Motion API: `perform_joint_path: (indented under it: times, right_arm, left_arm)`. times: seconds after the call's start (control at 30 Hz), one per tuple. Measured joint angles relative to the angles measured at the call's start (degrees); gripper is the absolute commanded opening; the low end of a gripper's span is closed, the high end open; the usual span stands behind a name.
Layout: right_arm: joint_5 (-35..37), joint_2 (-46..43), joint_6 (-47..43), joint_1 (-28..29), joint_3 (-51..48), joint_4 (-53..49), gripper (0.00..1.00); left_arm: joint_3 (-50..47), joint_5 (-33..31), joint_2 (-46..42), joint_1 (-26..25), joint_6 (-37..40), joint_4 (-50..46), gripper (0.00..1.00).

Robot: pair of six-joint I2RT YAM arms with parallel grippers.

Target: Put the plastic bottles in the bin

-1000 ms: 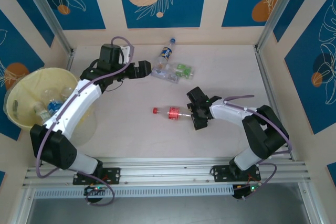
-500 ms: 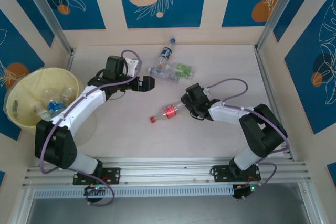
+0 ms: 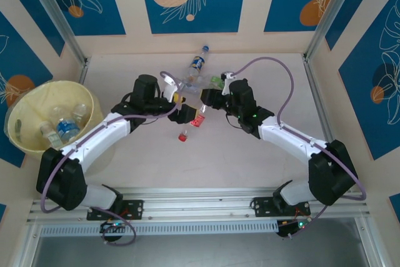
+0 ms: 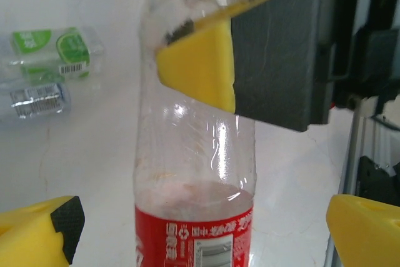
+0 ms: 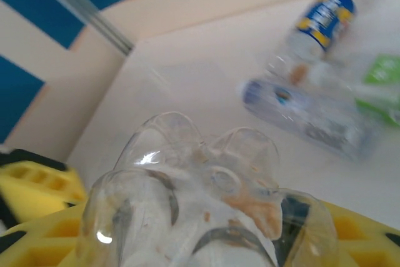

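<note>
1. My right tool (image 3: 206,99) is clamped on the clear plastic bottle with the red label (image 3: 197,120), gripping it at the base end. In the right wrist view the lobed, clear bottom of the bottle (image 5: 187,173) sits between my yellow pads (image 5: 359,229), with brownish smears on it.
2. The bottle slants down from my right tool towards the near side of the bench. Its red cap (image 3: 183,136) is the lowest part. I cannot tell whether the cap touches the pale bench (image 3: 250,154).
3. My left tool (image 3: 183,108) stands wide open just beside my right one, with the body of the same bottle between its fingers. In the left wrist view the yellow fingertips (image 4: 31,236) sit well out to either side of the bottle (image 4: 194,154), and neither touches it. Above them, the black finger of my right tool (image 4: 275,60) and its yellow pad press on the clear wall of the bottle.
4. Behind the two tools, towards the far wall, more plastic bottles lie close together on the bench:
   - a clear bottle with a blue label and blue cap (image 3: 199,62)
   - a flattened bottle with a green label (image 3: 217,81)
   - a clear crushed bottle (image 3: 187,85) just beside them
5. The large round pale-yellow plastic bin (image 3: 31,101) sits at the left edge of the bench, well apart from both tools. Several clear bottles (image 3: 59,128) lie inside it.
</note>
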Motion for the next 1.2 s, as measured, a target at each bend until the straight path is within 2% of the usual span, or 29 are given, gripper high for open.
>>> perform_joint_path:
  times: [0.23, 0.43, 0.53, 0.6, 0.77, 0.87, 1.1, 1.17, 1.2]
  right_arm:
    - [-2.4, -0.2, -4.0, 2.2, 5.4, 0.0, 0.47]
    - [-3.1, 0.7, -4.3, 3.7, 8.0, -0.5, 0.47]
    - [-2.9, 1.6, -4.4, 4.1, 9.4, -1.9, 0.48]
    - [-2.5, 2.0, -4.4, 4.1, 10.0, -2.8, 0.49]
    - [-2.1, 2.6, -4.3, 4.0, 11.8, -4.0, 0.65]
    - [-2.7, 2.4, -3.7, 3.7, 12.5, -5.2, 0.79]
    - [-5.5, -0.1, -1.2, 2.0, 12.5, -7.8, 0.93]
    - [-6.1, -1.7, -0.9, 1.4, 11.7, -8.2, 1.0]
    - [-6.7, -2.4, -0.9, 1.1, 11.3, -8.2, 1.0]
  left_arm:
    - [-0.2, -2.3, -1.0, -1.0, 2.3, 1.4, 1.0]
    - [-0.2, -8.1, -0.3, -3.0, 3.8, 1.4, 0.97]
    - [-0.1, -8.5, 0.4, -3.0, 4.1, 1.6, 0.87]
    - [-0.1, -8.3, 0.6, -3.2, 4.1, 1.8, 0.76]
    - [-0.7, -7.3, 0.6, -3.5, 2.7, 4.9, 0.57]
    - [-2.7, -7.3, -0.3, -3.5, 2.0, 8.9, 0.54]
    - [-5.1, -7.5, -1.4, -4.0, 0.9, 15.7, 0.48]
    - [-5.2, -7.6, -2.0, -4.6, 0.9, 16.5, 0.47]
    - [-5.2, -7.9, -2.5, -4.9, 1.1, 16.5, 0.46]
